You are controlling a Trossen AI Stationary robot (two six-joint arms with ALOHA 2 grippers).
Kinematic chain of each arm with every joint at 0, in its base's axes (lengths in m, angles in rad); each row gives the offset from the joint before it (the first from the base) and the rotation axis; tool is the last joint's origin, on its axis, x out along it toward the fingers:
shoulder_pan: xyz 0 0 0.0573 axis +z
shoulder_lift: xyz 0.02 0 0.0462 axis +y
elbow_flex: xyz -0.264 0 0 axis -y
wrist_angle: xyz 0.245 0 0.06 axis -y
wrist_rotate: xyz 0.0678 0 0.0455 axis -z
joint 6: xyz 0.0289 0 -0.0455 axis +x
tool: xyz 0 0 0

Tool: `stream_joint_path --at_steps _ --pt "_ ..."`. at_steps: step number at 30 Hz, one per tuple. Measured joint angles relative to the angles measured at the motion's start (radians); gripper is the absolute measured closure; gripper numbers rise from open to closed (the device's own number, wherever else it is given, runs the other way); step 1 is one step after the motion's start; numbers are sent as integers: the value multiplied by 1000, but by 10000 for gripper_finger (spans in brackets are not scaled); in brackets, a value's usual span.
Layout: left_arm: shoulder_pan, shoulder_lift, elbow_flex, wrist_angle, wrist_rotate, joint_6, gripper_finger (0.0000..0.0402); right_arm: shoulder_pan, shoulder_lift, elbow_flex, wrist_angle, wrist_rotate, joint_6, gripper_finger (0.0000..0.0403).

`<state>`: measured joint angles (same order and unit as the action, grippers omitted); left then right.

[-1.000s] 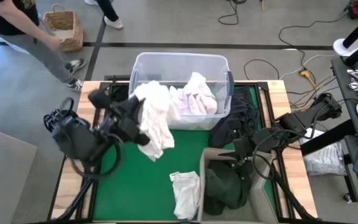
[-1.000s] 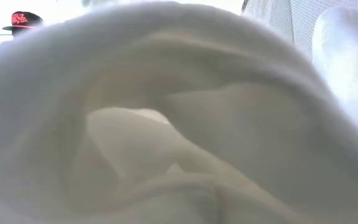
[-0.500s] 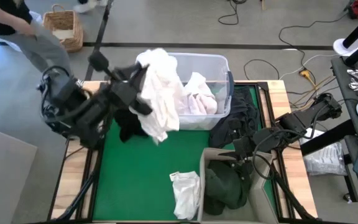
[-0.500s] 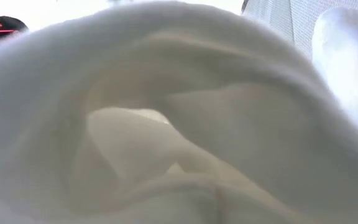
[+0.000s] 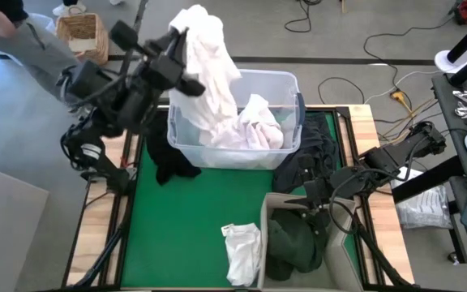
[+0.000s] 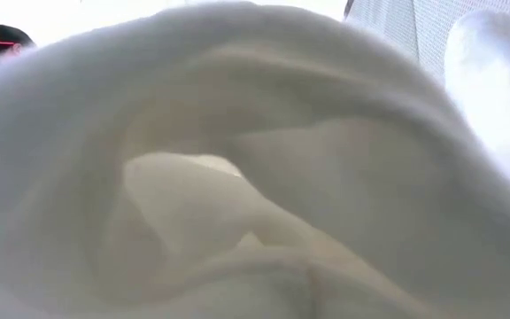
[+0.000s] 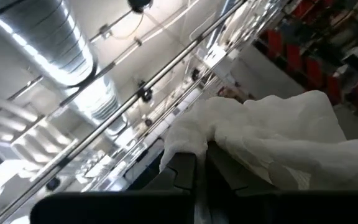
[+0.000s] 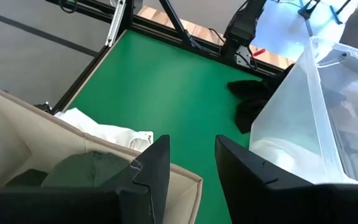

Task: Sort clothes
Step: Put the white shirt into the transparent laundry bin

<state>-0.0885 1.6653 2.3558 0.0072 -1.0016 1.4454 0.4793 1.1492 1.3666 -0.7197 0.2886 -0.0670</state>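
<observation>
My left gripper (image 5: 182,42) is raised high over the far left corner of the clear tub (image 5: 286,81) and is shut on a white garment (image 5: 211,61). More pale clothes (image 5: 254,130) lie in the tub. A black garment (image 5: 173,166) lies on the green mat by the tub's near left corner, and dark clothes (image 5: 319,150) are heaped to the tub's right. A dark green garment (image 5: 292,243) sits in the beige box (image 5: 270,203). A small white garment (image 5: 242,251) lies against the box's left side. My right gripper (image 8: 191,146) hovers open over the box's far edge. My left gripper pinches a bunched fold of the white garment (image 7: 205,138) between its two fingers (image 7: 184,168); how many layers cannot be told. The garment is lifted and hangs below the gripper, and its lower end (image 5: 217,122) drops into the tub.
White cloth (image 6: 255,177) right at the lens fills the low view. A person (image 5: 23,40) and a wicker basket (image 5: 81,32) are on the floor beyond the table's far left corner. Bare green mat (image 5: 185,227) lies left of the box.
My left arm has risen and swung toward the far edge, carrying the white garment from above the mat's left part up over the tub. The garment's lower end now hangs into the tub. The black garment beside the tub has come into sight.
</observation>
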Motion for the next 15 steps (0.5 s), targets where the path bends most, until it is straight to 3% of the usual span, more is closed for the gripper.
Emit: stream_joint_path --at_steps 5,15 --pt "131 1 -3 -59 23 -118 401 0 0 0 0 0 15 291" --pt "333 14 -7 -361 199 -577 401 0 0 0 0 1 32 295"
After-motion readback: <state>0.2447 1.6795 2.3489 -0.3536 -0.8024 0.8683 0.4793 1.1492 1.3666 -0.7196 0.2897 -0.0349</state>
